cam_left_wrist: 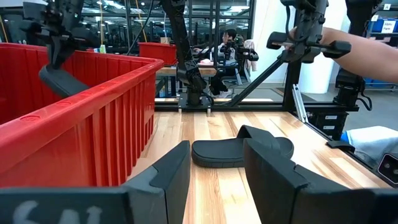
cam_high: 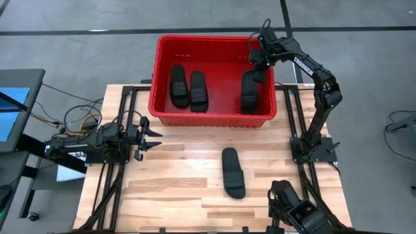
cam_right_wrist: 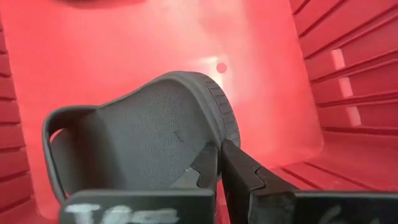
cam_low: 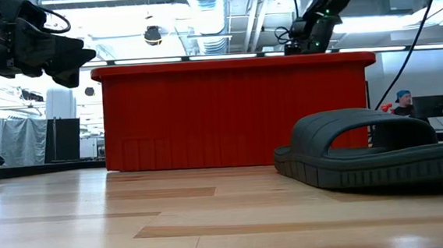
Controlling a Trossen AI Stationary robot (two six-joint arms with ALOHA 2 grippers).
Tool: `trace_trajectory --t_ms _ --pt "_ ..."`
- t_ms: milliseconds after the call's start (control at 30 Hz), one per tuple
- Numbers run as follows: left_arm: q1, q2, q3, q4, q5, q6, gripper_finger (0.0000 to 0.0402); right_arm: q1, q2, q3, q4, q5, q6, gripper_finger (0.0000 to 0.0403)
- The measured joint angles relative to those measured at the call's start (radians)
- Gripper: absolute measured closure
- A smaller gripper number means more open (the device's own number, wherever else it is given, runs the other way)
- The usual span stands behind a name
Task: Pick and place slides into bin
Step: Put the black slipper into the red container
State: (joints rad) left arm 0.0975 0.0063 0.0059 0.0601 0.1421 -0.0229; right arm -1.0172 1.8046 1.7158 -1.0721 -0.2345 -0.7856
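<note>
Fingers of the right gripper [cam_right_wrist: 219, 163] are pinched on the edge of a black slide [cam_high: 250, 91], holding it inside the red bin [cam_high: 162, 114] at its right end. In the right wrist view the slide [cam_right_wrist: 143, 137] hangs footbed-side toward the camera over the bin floor, and in the high view its long axis runs near to far, parallel to the bin's right wall. I judge the coming move to be a simple release: the slide lies directly below the gripper and the floor under it looks bare, so nothing blocks the drop.

Further left in the bin, two more slides [cam_high: 188, 88] lie side by side, also pointing near to far, well apart from the held one.

Outside the bin, the last slide [cam_high: 233, 172] lies on the wooden table [cam_high: 169, 195], near of the bin and toward the right, its long axis again roughly near to far, strap up. By the high view it sits closer to the right arm's base than to the left gripper [cam_high: 148, 138], which waits with its fingers spread at the table's left side, just near of the bin's left corner. From the left wrist view that slide [cam_left_wrist: 239, 149] lies straight ahead between the parted fingers, with clear tabletop between.

A person's arm [cam_left_wrist: 367, 50] shows in the room beyond the table.
</note>
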Motion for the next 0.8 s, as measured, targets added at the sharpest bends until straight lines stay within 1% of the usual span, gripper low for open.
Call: trace_trajectory --t_ms 367,533,667,800 --pt "0.000 0.000 0.000 0.000 0.000 0.000 0.0262 -0.006 0.000 -0.052 0.043 0.005 -0.030 0.0403" --pt "0.000 0.000 0.000 0.000 0.000 0.000 0.0262 -0.006 0.000 -0.056 0.043 0.008 -0.035 0.0401" --pt "0.000 0.000 0.000 0.000 0.000 0.000 0.0262 -0.006 0.000 -0.056 0.042 0.008 -0.035 0.0386" --pt "0.000 0.000 0.000 0.000 0.000 0.000 0.0262 -0.004 0.000 -0.056 0.042 0.008 -0.037 0.0360"
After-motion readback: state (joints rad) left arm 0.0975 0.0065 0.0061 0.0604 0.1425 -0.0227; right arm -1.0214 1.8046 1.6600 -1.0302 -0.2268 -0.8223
